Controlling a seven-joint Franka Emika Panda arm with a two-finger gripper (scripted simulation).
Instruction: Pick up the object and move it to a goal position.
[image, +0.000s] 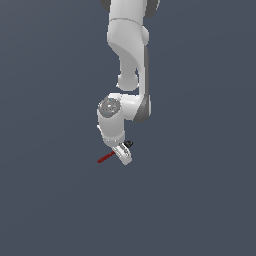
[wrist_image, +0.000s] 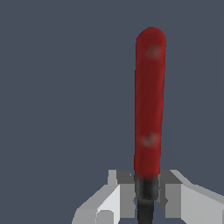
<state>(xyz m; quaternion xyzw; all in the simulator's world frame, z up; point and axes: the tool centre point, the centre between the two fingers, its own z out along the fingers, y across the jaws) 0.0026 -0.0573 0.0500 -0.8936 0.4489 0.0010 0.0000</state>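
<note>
Plain slate-grey background is filling both views. Against it, the tool is sitting clamped between the fingers of the gripper, pinched on its dark shaft, its red handle jutting toward the exterior view's left and its black head poking out opposite. Whether anything is touching a surface is hard to judge. White arm is hanging down from above.

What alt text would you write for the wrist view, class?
The gripper is closed on the dark shaft of a thin tool, whose red handle sticks out beyond the fingers against a plain grey-blue background.
</note>
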